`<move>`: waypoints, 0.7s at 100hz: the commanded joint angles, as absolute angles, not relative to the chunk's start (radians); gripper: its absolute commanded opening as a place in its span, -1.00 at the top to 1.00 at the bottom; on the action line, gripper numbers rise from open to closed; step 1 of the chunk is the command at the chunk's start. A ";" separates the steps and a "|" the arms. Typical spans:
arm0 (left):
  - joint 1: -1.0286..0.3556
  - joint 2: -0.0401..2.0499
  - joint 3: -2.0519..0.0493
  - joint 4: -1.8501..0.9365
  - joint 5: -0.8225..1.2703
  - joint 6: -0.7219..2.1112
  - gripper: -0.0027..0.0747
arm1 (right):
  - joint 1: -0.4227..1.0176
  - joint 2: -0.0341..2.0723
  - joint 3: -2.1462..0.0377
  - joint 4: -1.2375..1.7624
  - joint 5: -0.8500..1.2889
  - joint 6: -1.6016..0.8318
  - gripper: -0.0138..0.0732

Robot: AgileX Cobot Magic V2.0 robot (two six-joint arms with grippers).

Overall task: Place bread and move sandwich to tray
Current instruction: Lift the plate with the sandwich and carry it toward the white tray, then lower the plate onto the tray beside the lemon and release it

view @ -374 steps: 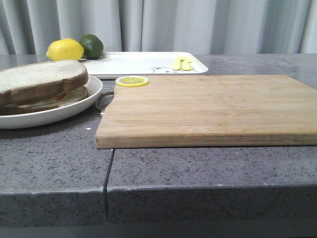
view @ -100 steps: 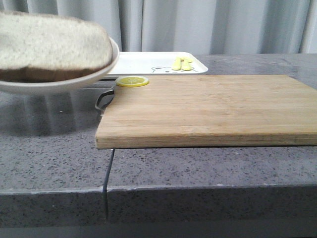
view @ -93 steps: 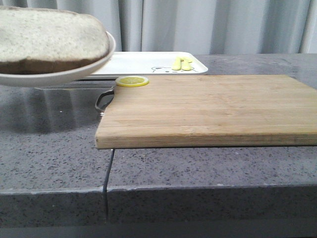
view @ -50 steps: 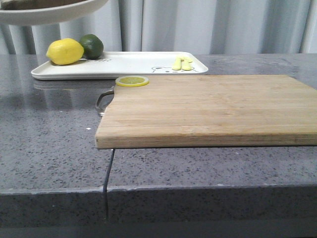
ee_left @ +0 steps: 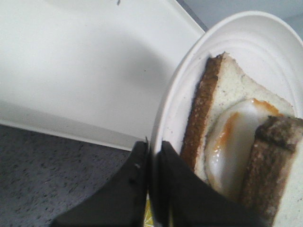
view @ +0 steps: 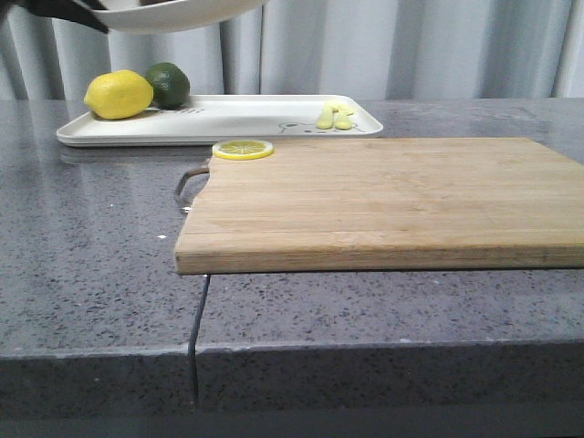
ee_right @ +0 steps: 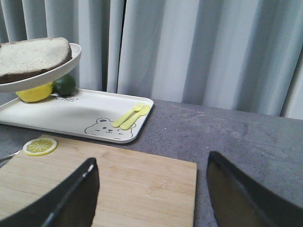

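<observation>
Pinching plate point(ee_left: 165, 123) rim: left gripper point(ee_left: 152, 156) (sandwich point(ee_left: 236, 146) aboard)

A mock kitchen set-up: a grey speckled stone countertop point(view: 100, 274) carries a wooden cutting board point(view: 383, 196), a white tray point(view: 237, 119) with a lemon point(view: 119, 94), a lime point(view: 169, 84) and a small yellow fork point(ee_right: 131, 114). Plain grey curtains point(ee_right: 199, 52) hang behind instead of kitchen walls.

The plate point(ee_right: 45, 75) bearing the sandwich point(ee_right: 33, 56) hangs above the tray point(view: 228, 119), behind the board point(view: 383, 201).
</observation>
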State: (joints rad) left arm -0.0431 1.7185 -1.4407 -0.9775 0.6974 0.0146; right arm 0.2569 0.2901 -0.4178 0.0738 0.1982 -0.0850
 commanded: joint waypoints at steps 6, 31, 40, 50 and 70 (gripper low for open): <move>-0.052 1.771 -1.604 -1.045 0.731 0.007 0.98 | 0.250 0.295 -0.443 0.067 0.109 -0.086 -0.44; -0.052 1.906 -1.803 -0.881 0.788 -0.065 0.98 | 0.250 0.295 -0.443 0.067 0.100 -0.086 -0.44; -0.052 1.938 -1.852 -0.814 0.805 -0.108 0.98 | 0.250 0.295 -0.443 0.067 0.100 -0.086 -0.44; -0.052 1.971 -1.889 -0.799 0.805 -0.126 0.98 | 0.250 0.295 -0.443 0.068 0.100 -0.086 -0.44; -0.052 2.032 -1.936 -0.799 0.797 -0.128 0.98 | 0.250 0.295 -0.443 0.068 0.100 -0.086 -0.44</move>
